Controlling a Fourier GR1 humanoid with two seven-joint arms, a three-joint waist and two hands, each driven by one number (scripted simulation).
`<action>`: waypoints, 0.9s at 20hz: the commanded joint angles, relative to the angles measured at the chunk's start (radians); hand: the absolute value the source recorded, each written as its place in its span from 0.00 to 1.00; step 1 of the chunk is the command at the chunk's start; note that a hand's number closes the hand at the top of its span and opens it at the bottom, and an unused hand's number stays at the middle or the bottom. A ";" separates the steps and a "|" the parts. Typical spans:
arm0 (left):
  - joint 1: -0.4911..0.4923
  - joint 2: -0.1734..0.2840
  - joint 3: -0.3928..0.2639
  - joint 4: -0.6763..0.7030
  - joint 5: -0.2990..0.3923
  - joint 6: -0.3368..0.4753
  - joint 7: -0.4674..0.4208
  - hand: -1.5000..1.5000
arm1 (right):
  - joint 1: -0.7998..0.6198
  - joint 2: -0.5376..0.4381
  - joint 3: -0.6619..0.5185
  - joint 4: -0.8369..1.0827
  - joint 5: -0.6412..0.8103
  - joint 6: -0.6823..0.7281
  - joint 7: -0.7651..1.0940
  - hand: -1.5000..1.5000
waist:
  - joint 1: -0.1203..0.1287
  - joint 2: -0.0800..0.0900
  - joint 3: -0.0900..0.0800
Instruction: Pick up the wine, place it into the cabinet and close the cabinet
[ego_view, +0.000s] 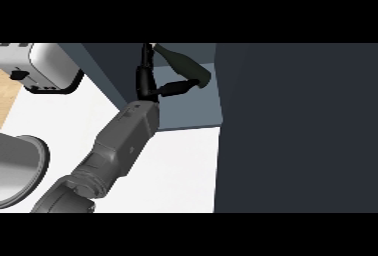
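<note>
The wine bottle (182, 64), dark green, is tilted inside the open cabinet above its blue-grey shelf (193, 112). My left hand (148, 85) reaches in from the lower left on a grey forearm. Its fingers (143, 57) stand up along the bottle's left side near the neck. The thumb (177, 88) stretches right and meets the bottle's lower end, but the bottle sits ungripped between the widely spread thumb and fingers. The cabinet's dark door (295, 130) stands open and fills the right side of the view. My right hand does not show.
A silver toaster (29, 65) stands at the top left on the white counter (177, 170). The rim of a grey metal pot (22, 170) shows at the left edge. The cabinet's side wall (103, 65) lies just left of my hand.
</note>
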 joint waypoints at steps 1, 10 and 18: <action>0.024 0.047 0.003 0.018 -0.009 -0.035 -0.003 0.00 | 0.048 0.000 0.003 -0.069 -0.036 0.007 0.013 0.00 | 0.002 0.002 -0.003; 0.049 0.000 0.008 0.003 -0.005 -0.101 -0.065 0.00 | 0.035 0.012 0.045 -0.090 -0.028 -0.010 0.050 0.00 | -0.002 0.001 -0.004; 0.068 0.000 -0.009 -0.014 0.036 -0.166 -0.060 0.00 | 0.019 0.038 0.119 -0.089 0.047 -0.049 0.069 0.00 | 0.001 -0.010 -0.004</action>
